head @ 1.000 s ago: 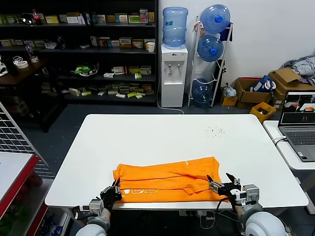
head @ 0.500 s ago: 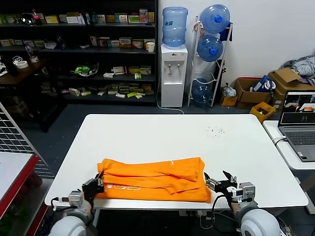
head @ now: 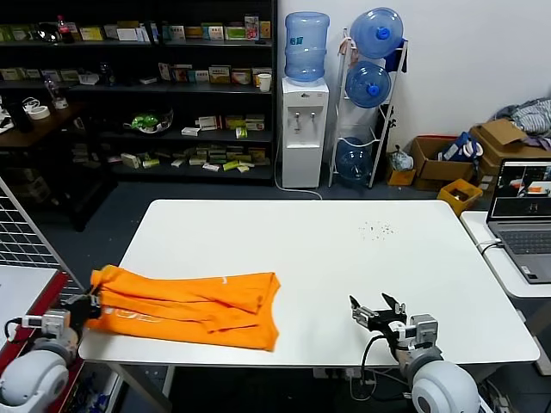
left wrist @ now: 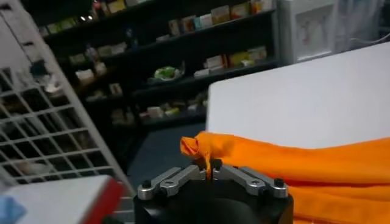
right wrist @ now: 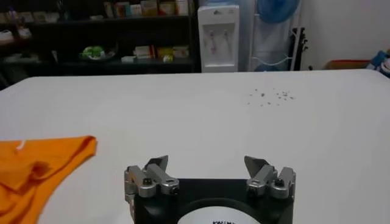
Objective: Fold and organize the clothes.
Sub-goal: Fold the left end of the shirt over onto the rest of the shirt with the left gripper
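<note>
Head view: the orange T-shirt [head: 194, 305] lies folded at the table's [head: 327, 249] left front corner; water dispenser [head: 304, 129] and laptop [head: 523, 219] stand beyond. Left wrist view: left gripper [left wrist: 209, 171] clamps the shirt's bunched edge. Right wrist view: right gripper [right wrist: 209, 167] spread wide, empty, over bare tabletop, shirt well apart

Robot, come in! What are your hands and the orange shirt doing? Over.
Left gripper shut on orange T-shirt, at the table's left edge. Right gripper open, empty, near front edge. Shirt folded, left end held up. Nothing in the way.
</note>
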Robot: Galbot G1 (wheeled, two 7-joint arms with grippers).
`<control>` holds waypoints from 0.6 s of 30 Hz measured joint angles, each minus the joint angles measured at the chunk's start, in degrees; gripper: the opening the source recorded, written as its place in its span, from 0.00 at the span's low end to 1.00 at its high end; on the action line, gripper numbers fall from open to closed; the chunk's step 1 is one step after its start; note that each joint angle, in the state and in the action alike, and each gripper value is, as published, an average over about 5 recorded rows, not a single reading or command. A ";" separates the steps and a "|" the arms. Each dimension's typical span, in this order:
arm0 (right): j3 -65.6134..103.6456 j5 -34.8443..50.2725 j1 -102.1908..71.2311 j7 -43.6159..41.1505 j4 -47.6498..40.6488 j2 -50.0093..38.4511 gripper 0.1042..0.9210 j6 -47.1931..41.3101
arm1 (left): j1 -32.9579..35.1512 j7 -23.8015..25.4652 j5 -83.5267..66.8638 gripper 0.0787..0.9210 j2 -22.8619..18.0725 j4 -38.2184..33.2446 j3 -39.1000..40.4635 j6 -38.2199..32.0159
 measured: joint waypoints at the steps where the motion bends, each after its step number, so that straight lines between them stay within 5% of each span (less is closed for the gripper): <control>1: -0.03 -0.11 0.06 0.00 -0.10 0.14 0.88 0.01 | -0.06 0.04 -0.06 0.04 0.61 0.59 -0.24 -0.08; 9: -0.27 -1.17 0.13 0.37 -0.80 1.31 0.88 -0.17 | 1.31 -1.88 -2.75 0.04 1.51 -2.93 -1.07 2.18; 18: 0.81 -2.65 -1.44 0.62 -0.67 2.46 0.88 -0.29 | -1.42 -7.01 -7.08 0.04 -7.49 -14.51 6.08 8.77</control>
